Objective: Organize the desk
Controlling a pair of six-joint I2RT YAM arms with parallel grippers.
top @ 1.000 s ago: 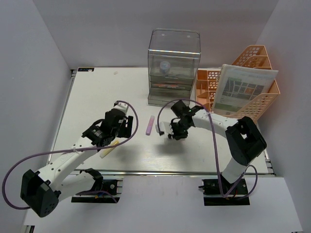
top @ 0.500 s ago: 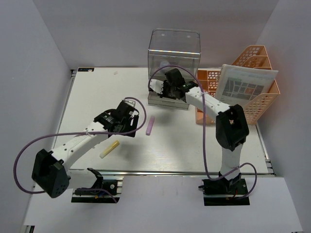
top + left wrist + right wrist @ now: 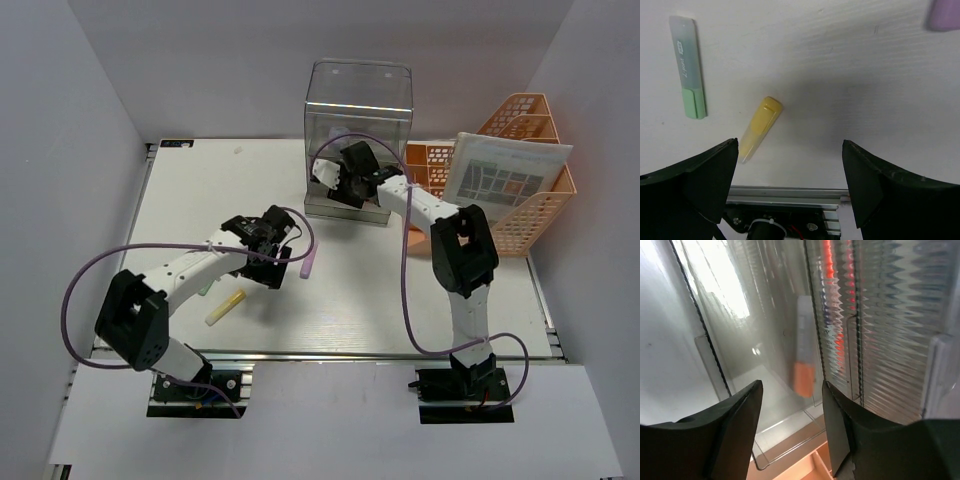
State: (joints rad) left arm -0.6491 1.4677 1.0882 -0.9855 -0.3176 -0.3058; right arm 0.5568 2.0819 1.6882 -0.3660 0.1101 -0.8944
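The white desk point(image 3: 200, 190) holds a purple highlighter point(image 3: 308, 262) and a yellow highlighter point(image 3: 225, 307). My left gripper point(image 3: 270, 250) hovers open and empty just left of the purple one. In the left wrist view, the yellow highlighter point(image 3: 760, 129) lies between my open fingers point(image 3: 710, 180), a green highlighter point(image 3: 687, 67) lies at the upper left, and the purple one point(image 3: 942, 15) is at the top right corner. My right gripper point(image 3: 340, 185) is open at the front of the clear drawer box point(image 3: 358, 110). The right wrist view shows an orange marker point(image 3: 804, 365) inside a clear drawer.
An orange mesh tray rack point(image 3: 520, 210) with a printed sheet point(image 3: 500, 185) stands at the back right, next to the drawer box. The desk's metal front rail point(image 3: 790, 192) shows just below my left fingers. Purple cables loop off both arms.
My right gripper moved from the middle of the desk to the drawer box front and stays there. My left gripper moved down, near the purple highlighter.
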